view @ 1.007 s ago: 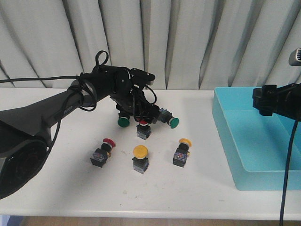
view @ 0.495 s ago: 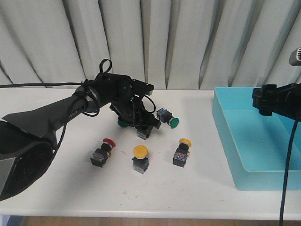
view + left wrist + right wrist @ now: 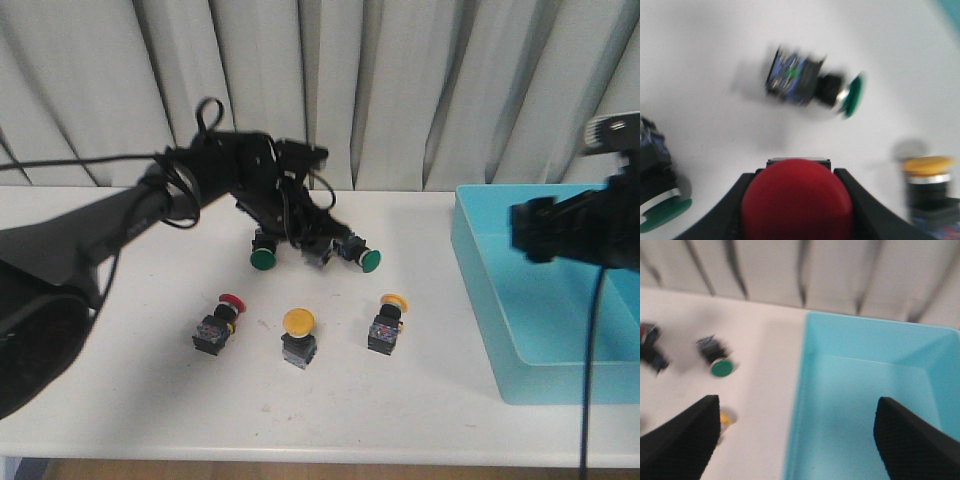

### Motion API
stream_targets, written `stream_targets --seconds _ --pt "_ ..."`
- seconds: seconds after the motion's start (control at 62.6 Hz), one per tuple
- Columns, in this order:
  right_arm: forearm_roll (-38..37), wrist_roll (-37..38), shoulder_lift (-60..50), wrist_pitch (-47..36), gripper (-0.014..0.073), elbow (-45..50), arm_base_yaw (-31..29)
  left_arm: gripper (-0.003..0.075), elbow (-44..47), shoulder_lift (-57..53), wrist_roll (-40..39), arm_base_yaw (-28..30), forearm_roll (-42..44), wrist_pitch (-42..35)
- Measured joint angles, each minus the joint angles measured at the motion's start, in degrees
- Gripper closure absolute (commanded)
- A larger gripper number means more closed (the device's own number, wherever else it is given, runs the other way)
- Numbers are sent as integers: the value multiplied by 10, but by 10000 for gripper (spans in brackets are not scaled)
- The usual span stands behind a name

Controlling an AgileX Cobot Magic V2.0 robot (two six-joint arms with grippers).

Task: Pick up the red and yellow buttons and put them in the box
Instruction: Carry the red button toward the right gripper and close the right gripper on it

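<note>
My left gripper (image 3: 314, 250) is shut on a red button (image 3: 796, 200); its red cap fills the gap between the black fingers (image 3: 735, 210), and the button hangs just off the table. Three more buttons stand in a row on the table nearer the front: a red one (image 3: 222, 318) and two yellow ones (image 3: 298, 335) (image 3: 388, 320). The turquoise box (image 3: 480, 270) lies at the right. My right gripper (image 3: 797, 440) is open and empty, hovering over the box's left wall (image 3: 797, 405).
Two green-capped buttons (image 3: 263, 256) (image 3: 360, 257) lie on either side of my left gripper, one of them (image 3: 810, 87) just beyond the held button. Grey curtains hang behind the white table (image 3: 420, 400). The left arm's cable loops above its wrist.
My left gripper came down over the red button, shut on it, and has lifted it slightly up and to the right. My right arm has shifted left over the box's edge.
</note>
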Motion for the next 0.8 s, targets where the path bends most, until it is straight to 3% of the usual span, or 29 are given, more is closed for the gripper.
stream_targets --seconds 0.096,0.112,0.256,0.495,0.799 --pt "0 -44 23 -1 -1 0 50 727 0 -45 18 0 -47 17" --pt "0 -69 36 -4 -1 0 83 727 0 -76 41 0 -90 37" --pt "0 -110 58 -17 -1 0 136 727 0 -128 90 0 -169 95" --pt "12 -119 55 -47 1 0 147 727 0 -171 108 -7 -225 160" --pt "15 -121 17 -65 1 0 170 727 0 -174 108 -59 -258 170"
